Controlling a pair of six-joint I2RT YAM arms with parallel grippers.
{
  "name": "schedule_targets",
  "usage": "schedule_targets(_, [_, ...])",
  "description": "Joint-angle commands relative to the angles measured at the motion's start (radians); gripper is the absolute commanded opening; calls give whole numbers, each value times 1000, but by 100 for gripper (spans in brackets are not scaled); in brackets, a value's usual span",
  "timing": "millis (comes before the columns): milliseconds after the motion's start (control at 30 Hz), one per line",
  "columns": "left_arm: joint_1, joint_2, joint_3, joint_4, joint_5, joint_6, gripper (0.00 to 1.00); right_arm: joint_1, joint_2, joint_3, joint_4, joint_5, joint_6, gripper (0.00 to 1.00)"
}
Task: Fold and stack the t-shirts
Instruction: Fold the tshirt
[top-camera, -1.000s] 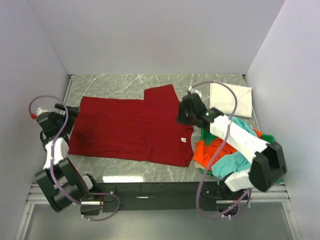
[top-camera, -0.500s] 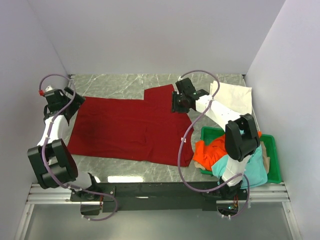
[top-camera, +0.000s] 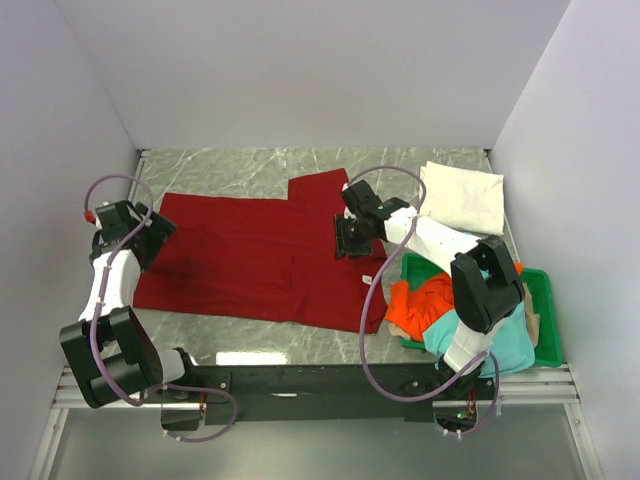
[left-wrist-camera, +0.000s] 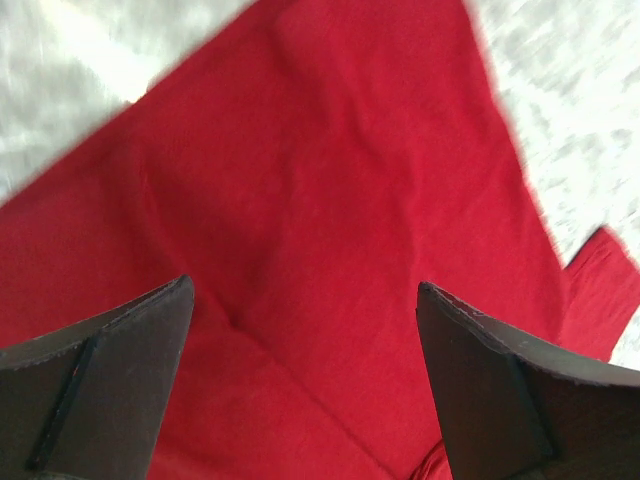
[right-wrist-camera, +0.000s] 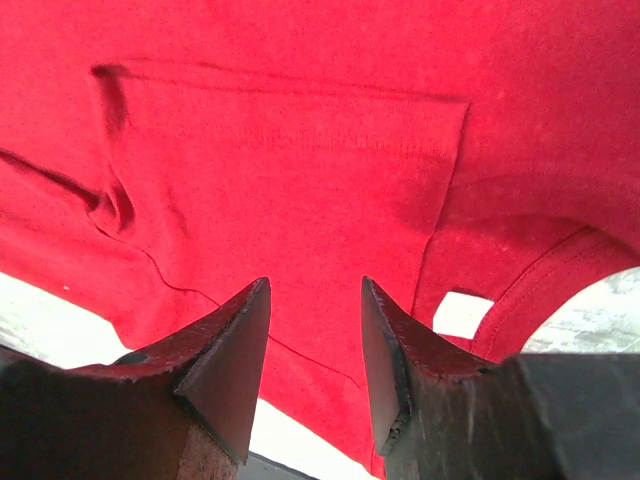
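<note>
The red shirt (top-camera: 250, 255) lies spread flat across the bench (top-camera: 250, 170), centre to 9 o'clock. The left end effector (top-camera: 152, 232) hangs over its 9 o'clock edge, fingers spread wide and empty. The right end effector (top-camera: 342, 240) is above the shirt's 3 o'clock side near the collar, fingers partly apart and pinching nothing. A folded white shirt (top-camera: 462, 197) sits at 2 o'clock. The orange shirt (top-camera: 420, 300) and teal shirt (top-camera: 490, 345) are heaped in the tray (top-camera: 545, 330) at 4 o'clock.

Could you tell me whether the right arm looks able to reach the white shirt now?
Probably yes: the white shirt lies uncovered close beside the right arm, whose fingers are open and empty.
</note>
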Motion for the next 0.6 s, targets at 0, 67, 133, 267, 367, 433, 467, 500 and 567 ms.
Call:
schedule_targets(0, [-11, -21, -36, 1, 33, -49, 99, 18, -44, -13, 3, 3, 3, 48])
schedule_targets(67, [-9, -13, -37, -4, 39, -49, 99, 28, -29, -16, 12, 13, 4, 48])
schedule_targets(133, [-11, -6, -28, -33, 31, -46, 99, 37, -5, -13, 1, 22, 15, 48])
schedule_targets(267, [-12, -56, -51, -102, -27, -57, 100, 40, 9, -34, -3, 33, 38, 47])
schedule_targets(367, [-11, -81, -89, -127, -51, -83, 100, 40, 8, -60, 4, 41, 35, 47])
schedule_targets(433, [-11, -78, -114, -111, -50, -89, 100, 40, 12, -76, 15, 42, 29, 47])
schedule_targets(467, [-11, -73, -126, -102, -32, -88, 99, 40, 15, -90, 23, 44, 29, 47])
schedule_targets(500, [-11, -67, -128, -84, -18, -89, 99, 39, 17, -94, 26, 47, 26, 47])
schedule_targets(567, [-12, -44, -131, -59, 2, -89, 100, 40, 26, -105, 40, 55, 23, 47])
